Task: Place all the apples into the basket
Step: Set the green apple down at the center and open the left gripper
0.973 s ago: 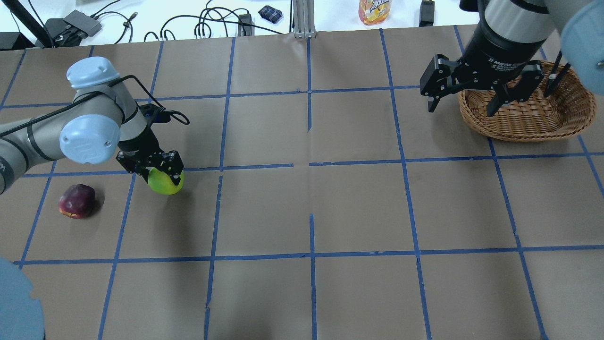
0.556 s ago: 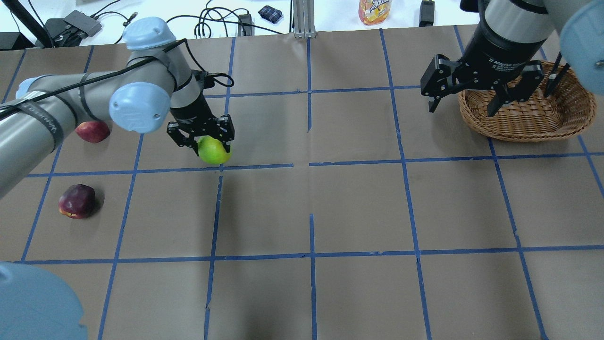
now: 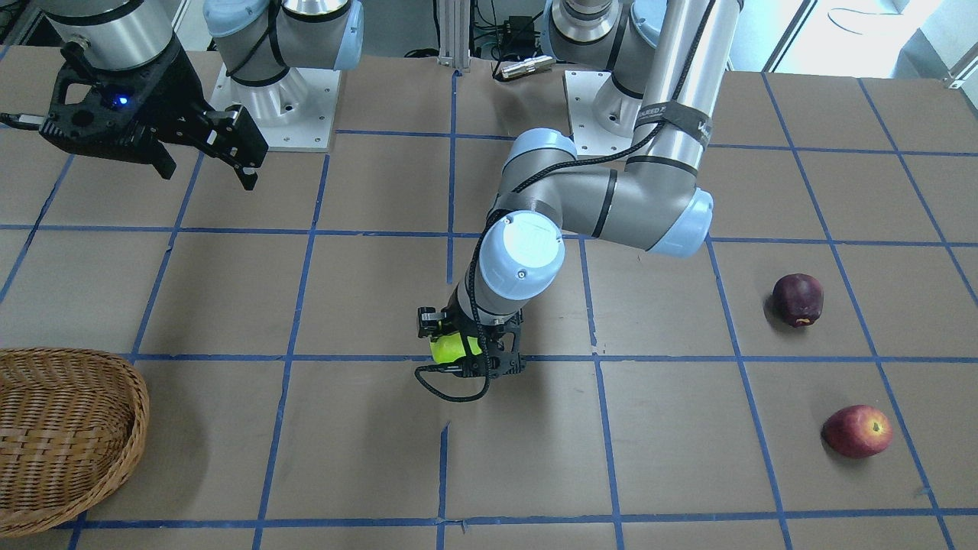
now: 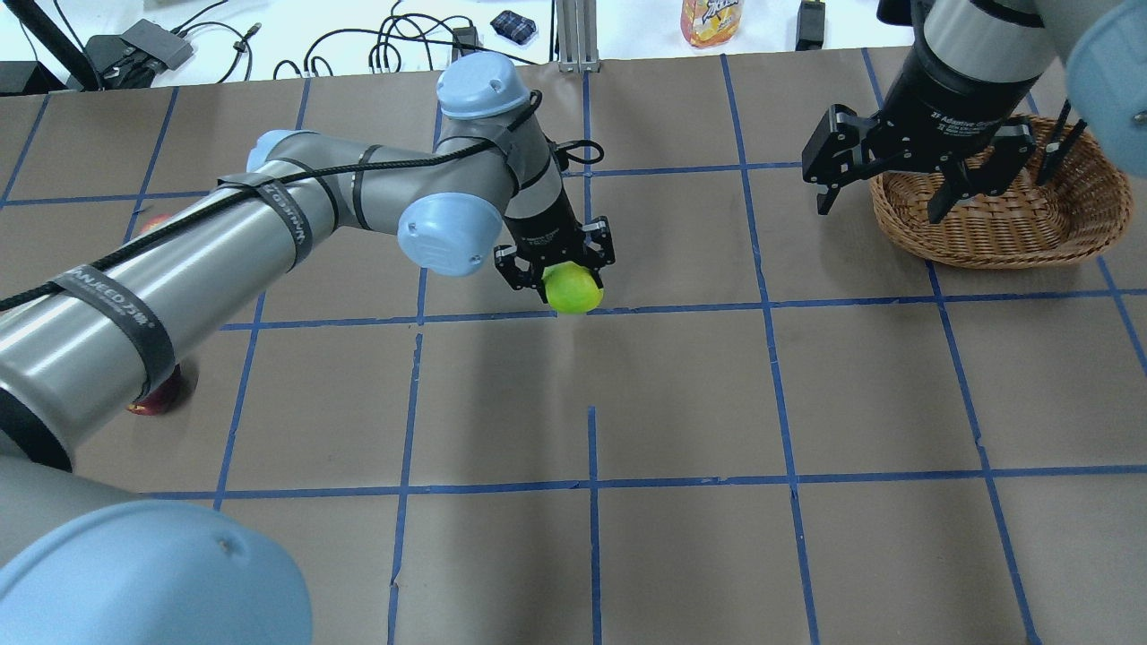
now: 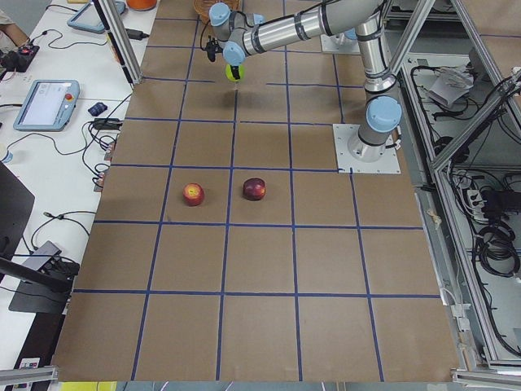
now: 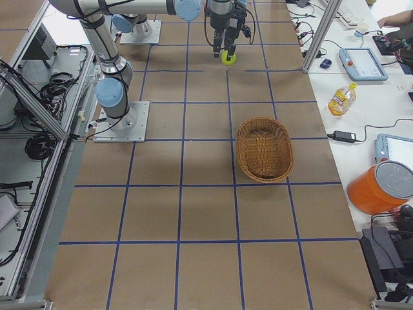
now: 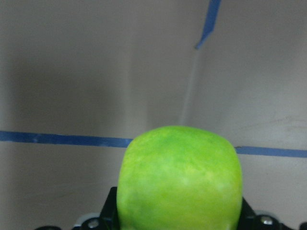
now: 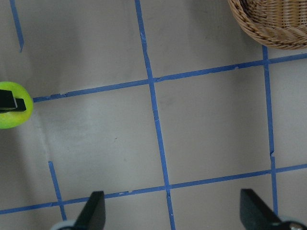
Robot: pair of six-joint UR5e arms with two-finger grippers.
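My left gripper [image 4: 560, 267] is shut on the yellow-green apple [image 4: 573, 288] and holds it above the table's middle; the apple fills the lower middle of the left wrist view [image 7: 180, 177]. The maroon apple [image 3: 797, 299] and the red apple [image 3: 857, 431] lie on the table on my left side, mostly hidden under my left arm in the overhead view. The wicker basket [image 4: 986, 251] stands at the far right and holds nothing [image 6: 240, 148]. My right gripper [image 4: 876, 211] is open and empty, hovering by the basket's left edge.
An orange drink bottle [image 4: 712, 20] and cables lie beyond the table's far edge. The arm base plates [image 3: 275, 99] are on the robot's side. Blue tape lines grid the brown table.
My left arm has carried the yellow-green apple rightward from the left part of the table to near the middle. The right gripper has stayed by the basket.
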